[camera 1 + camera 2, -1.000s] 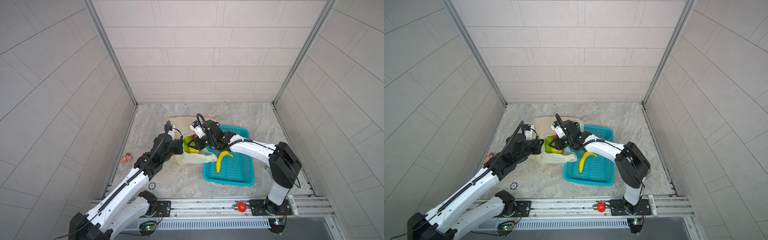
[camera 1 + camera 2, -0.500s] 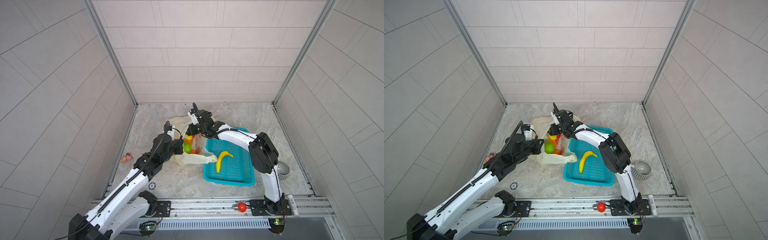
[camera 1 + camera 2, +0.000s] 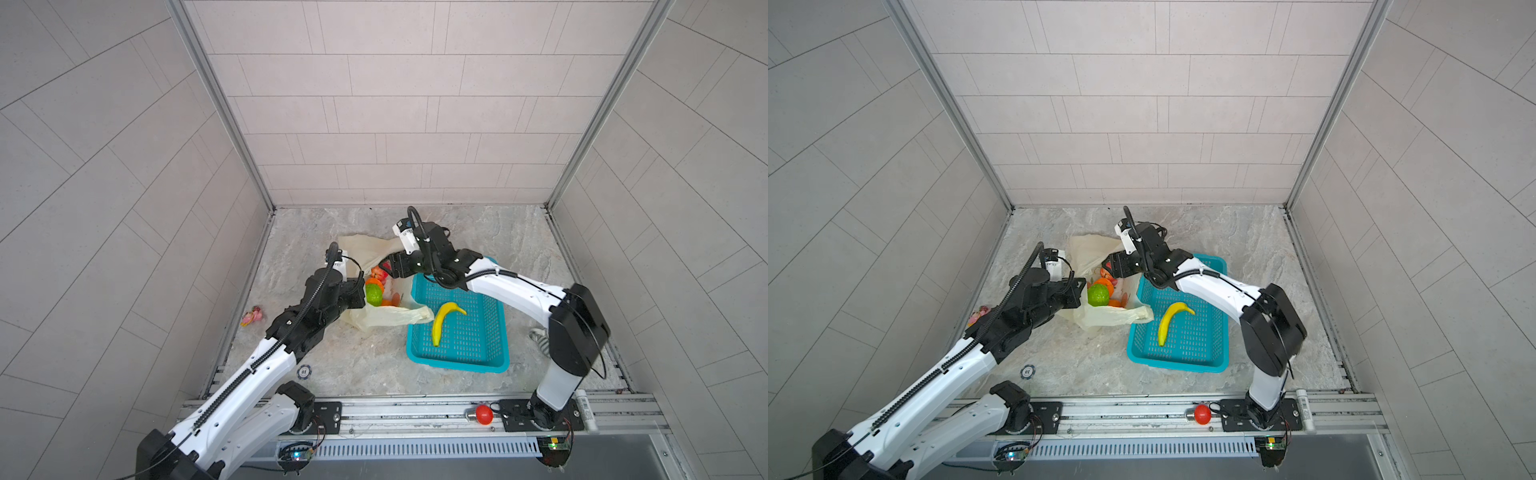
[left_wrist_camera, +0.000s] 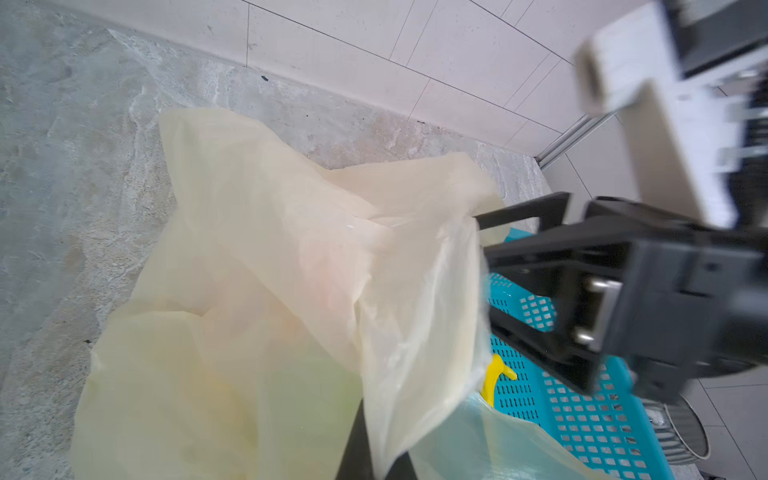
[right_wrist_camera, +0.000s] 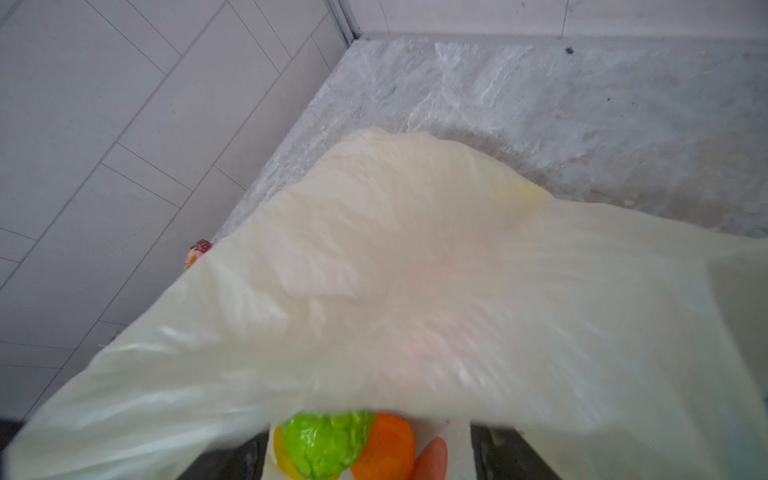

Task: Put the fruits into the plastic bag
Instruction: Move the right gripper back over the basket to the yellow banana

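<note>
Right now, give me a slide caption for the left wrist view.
Left gripper pinching the plastic bag rim; right gripper open at its mouth, teal basket behind.

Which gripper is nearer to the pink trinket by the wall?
Left. The left gripper, shut on the plastic bag, is on the side facing the pink trinket; the right gripper, open at the bag's mouth, lies farther off, across the bag.
</note>
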You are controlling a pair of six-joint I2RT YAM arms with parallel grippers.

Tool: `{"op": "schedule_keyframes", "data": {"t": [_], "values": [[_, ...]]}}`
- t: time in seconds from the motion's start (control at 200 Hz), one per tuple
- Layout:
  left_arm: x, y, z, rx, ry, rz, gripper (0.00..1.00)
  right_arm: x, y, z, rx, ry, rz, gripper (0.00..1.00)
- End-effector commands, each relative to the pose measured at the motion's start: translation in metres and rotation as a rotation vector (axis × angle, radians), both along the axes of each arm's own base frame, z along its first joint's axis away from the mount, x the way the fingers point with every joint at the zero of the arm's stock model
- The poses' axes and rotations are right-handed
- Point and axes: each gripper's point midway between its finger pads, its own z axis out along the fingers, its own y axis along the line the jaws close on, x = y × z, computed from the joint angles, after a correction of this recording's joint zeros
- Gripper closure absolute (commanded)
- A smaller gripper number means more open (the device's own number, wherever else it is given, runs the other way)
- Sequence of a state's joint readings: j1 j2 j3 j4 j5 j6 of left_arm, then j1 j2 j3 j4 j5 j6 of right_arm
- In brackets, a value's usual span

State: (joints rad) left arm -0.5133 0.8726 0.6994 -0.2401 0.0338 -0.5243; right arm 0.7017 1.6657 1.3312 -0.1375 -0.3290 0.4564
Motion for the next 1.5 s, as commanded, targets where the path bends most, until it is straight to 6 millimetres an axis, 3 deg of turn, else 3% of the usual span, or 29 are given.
{"op": "schedule_keyframes", "data": {"t": [0.0,0.265,0.42,0.505,0.741,1.151,1.496], "values": [[0.003,0.0,0.007,0.007,-0.017,0.007,1.0,-0.028,-0.016,0.012,0.016,-0.007,0.032,0.28],[0.005,-0.001,0.004,0.012,-0.009,0.006,1.0,-0.079,-0.072,-0.003,-0.07,-0.009,0.009,0.28],[0.006,-0.002,0.003,0.012,-0.005,0.003,1.0,-0.095,-0.119,-0.039,-0.28,0.008,-0.056,0.28],[0.007,-0.003,0.002,0.011,-0.004,0.006,1.0,-0.104,-0.132,-0.063,-0.357,0.054,-0.059,0.28],[0.01,-0.007,0.007,0.006,-0.004,-0.002,1.0,-0.115,-0.134,-0.114,-0.463,0.237,-0.037,0.31],[0.009,-0.004,0.007,0.006,-0.005,0.01,1.0,-0.118,-0.12,-0.15,-0.651,0.404,0.055,0.32],[0.008,-0.002,0.004,0.016,-0.005,0.011,1.0,-0.113,-0.131,-0.173,-0.787,0.468,0.002,0.33]]}}
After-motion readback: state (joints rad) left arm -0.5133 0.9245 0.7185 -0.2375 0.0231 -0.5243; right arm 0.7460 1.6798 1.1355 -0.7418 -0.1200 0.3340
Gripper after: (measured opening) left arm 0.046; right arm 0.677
